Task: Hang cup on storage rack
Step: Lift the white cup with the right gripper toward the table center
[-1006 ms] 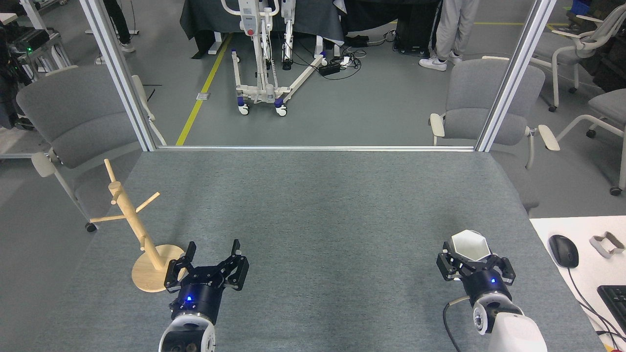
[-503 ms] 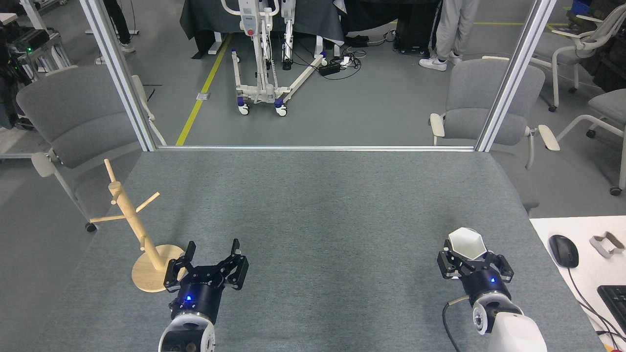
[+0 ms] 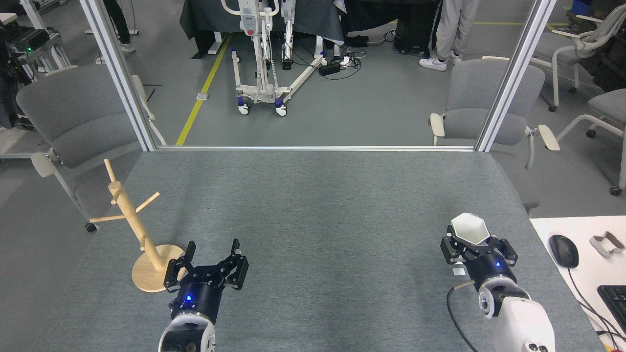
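Left gripper (image 3: 211, 258): one, black, near edge of the table, fingers spread wide with nothing between them; it sits just right of the rack's base.
Right gripper (image 3: 477, 247): one, black, near right part of the table; its fingers are closed around the lower body of the cup.
Cup (image 3: 469, 230): one, matte white, hexagonal rim, faceted sides; upright in the right gripper, mouth open upward, well apart from the rack.
Storage rack (image 3: 128, 215): one, light wood; round disc base on the near left of the table, slim pole leaning up and to the left in this view, five short pegs visible, none bearing anything.
Table (image 3: 313, 210): one, covered in grey felt-like cloth, metal rail along its far edge.
Side desk (image 3: 587, 274): one, white, at the right; carries one black mouse (image 3: 563, 250), one small grey clip-like item (image 3: 606, 244), one corner of a black keyboard (image 3: 614, 300).
Frame posts (image 3: 117, 73): two, aluminium, rising from the far table corners.
Chairs (image 3: 73, 117): four counted, grey; one far left, one behind the right post, two at the far right edge.
Wheeled lift stand (image 3: 261, 58): one, white, on the floor beyond the table.
Floor line (image 3: 203, 90): one, yellow.
Persons: two, legs only; one (image 3: 452, 29) in light trousers and white shoes, one (image 3: 117, 24) in dark trousers at the far left.
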Robot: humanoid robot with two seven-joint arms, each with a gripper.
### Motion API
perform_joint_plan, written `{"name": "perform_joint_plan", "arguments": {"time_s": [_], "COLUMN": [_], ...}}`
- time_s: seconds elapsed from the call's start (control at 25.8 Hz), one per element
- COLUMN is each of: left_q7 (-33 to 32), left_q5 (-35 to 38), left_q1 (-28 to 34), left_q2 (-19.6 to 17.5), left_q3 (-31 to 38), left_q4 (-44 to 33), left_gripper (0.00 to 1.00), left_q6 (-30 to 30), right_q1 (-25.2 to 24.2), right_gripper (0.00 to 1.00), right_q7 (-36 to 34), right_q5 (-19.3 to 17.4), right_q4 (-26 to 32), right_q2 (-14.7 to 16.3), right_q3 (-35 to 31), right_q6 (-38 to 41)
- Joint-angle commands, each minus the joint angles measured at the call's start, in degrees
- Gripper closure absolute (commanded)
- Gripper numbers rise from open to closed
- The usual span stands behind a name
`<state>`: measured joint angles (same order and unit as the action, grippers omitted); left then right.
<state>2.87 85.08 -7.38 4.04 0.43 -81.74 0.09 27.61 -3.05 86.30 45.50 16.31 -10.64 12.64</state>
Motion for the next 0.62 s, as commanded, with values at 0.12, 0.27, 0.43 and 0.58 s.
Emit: {"name": "perform_joint_plan", "arguments": {"time_s": [0.12, 0.27, 0.43, 0.58], "left_q7": [0.0, 0.0, 0.0, 0.1], "left_q5": [0.0, 0.0, 0.0, 0.1], "left_q1": [0.1, 0.0, 0.1, 0.4], "left_q2": [0.0, 0.0, 0.0, 0.0], "left_q3": [0.0, -0.1, -0.1, -0.1], "left_q4": [0.0, 0.0, 0.0, -0.6], "left_gripper": [0.01, 0.01, 0.01, 0.01], "left_q6": [0.0, -0.1, -0.1, -0.2], "right_q1": [2.1, 1.3, 0.8, 0.6], "right_gripper": [0.87, 0.91, 0.9, 0.9], "right_q7": [19.6, 29.1, 36.7, 42.2], "right_q5": [-1.2, -1.5, -1.8, -1.8], "right_q4": [9.9, 21.3, 32.4, 39.7], "right_q2": [2.4, 2.7, 2.0, 2.0], "right_q3": [-1.0, -2.8, -4.1, -2.3], "right_q6": [-0.6, -1.7, -7.0, -14.9]}}
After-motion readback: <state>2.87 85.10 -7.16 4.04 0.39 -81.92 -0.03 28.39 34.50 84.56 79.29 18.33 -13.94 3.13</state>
